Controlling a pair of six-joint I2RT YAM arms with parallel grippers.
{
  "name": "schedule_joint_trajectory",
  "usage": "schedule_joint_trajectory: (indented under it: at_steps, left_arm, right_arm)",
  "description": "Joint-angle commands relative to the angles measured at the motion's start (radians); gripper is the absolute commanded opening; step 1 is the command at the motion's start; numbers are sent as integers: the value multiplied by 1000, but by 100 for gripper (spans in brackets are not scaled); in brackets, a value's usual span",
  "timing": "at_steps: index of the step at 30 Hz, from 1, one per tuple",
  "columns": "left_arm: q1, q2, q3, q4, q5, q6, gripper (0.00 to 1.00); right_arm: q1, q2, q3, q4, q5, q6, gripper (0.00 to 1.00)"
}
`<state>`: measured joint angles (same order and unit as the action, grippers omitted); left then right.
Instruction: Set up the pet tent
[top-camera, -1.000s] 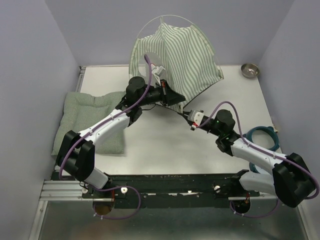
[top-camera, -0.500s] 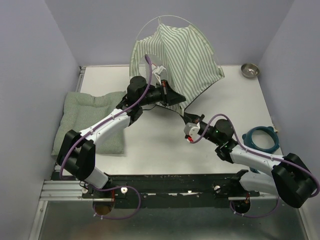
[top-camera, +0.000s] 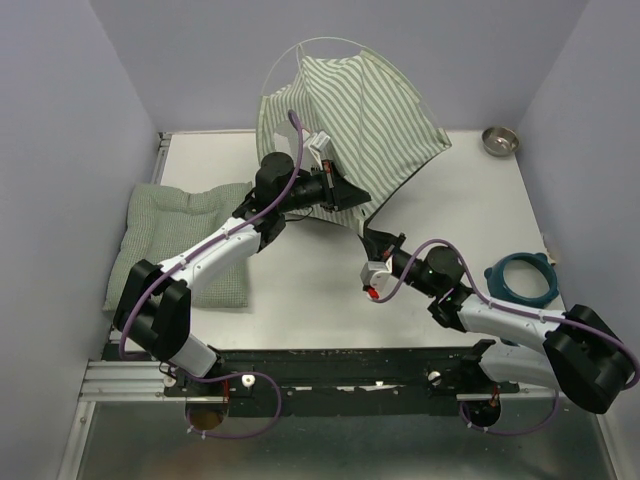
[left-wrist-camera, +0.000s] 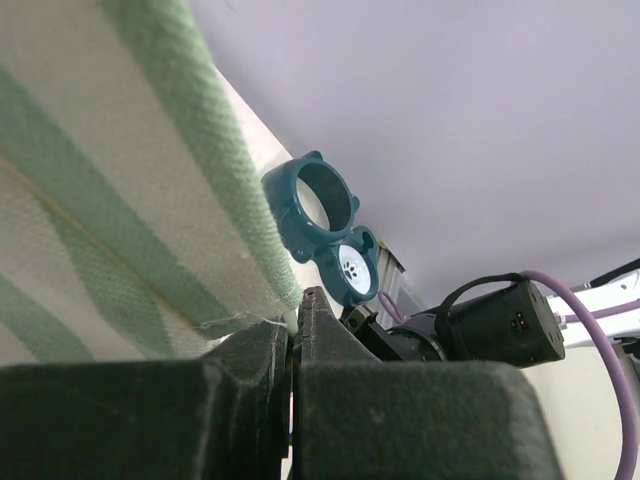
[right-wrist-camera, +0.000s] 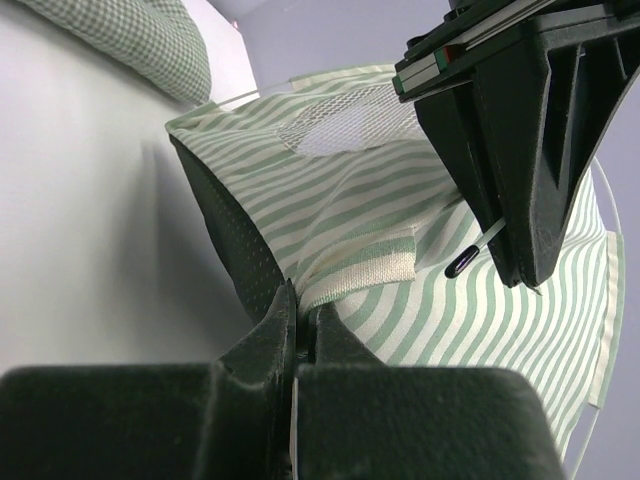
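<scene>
The pet tent (top-camera: 355, 115) stands half raised at the back of the table, green-and-white striped, with a thin whitish pole (top-camera: 330, 42) arching over it. My left gripper (top-camera: 358, 197) is at the tent's front lower edge. In the left wrist view it (left-wrist-camera: 293, 318) is shut on the pole end beside the striped hem (left-wrist-camera: 235, 190). My right gripper (top-camera: 371, 237) is just below it. In the right wrist view it (right-wrist-camera: 300, 298) is shut on the tent's corner tab (right-wrist-camera: 365, 268). The mesh window (right-wrist-camera: 350, 125) and a dark pole tip (right-wrist-camera: 463, 263) show there.
The green checked cushion (top-camera: 190, 235) lies at the table's left edge under my left arm. A small metal bowl (top-camera: 500, 140) sits at the back right. A teal ring-shaped piece (top-camera: 522, 280) lies at the right, beside my right arm.
My right gripper has turned with the tent corner in it. The tent has leaned a little. My left gripper has stayed almost still.
</scene>
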<state>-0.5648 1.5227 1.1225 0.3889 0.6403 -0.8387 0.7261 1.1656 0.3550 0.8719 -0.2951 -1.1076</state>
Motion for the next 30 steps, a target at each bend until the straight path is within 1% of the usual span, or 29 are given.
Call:
schedule_joint_trajectory:
  at_steps: [1, 11, 30]
  left_arm:
    - [46, -21, 50, 85, -168, 47, 0]
    - [62, -85, 0, 13, -136, 107, 0]
    - [65, -78, -12, -38, -157, 148, 0]
  right_arm:
    - [38, 19, -33, -129, -82, -21, 1]
    - [38, 8, -36, -134, -75, -14, 1]
    - [38, 3, -45, -132, -87, -31, 1]
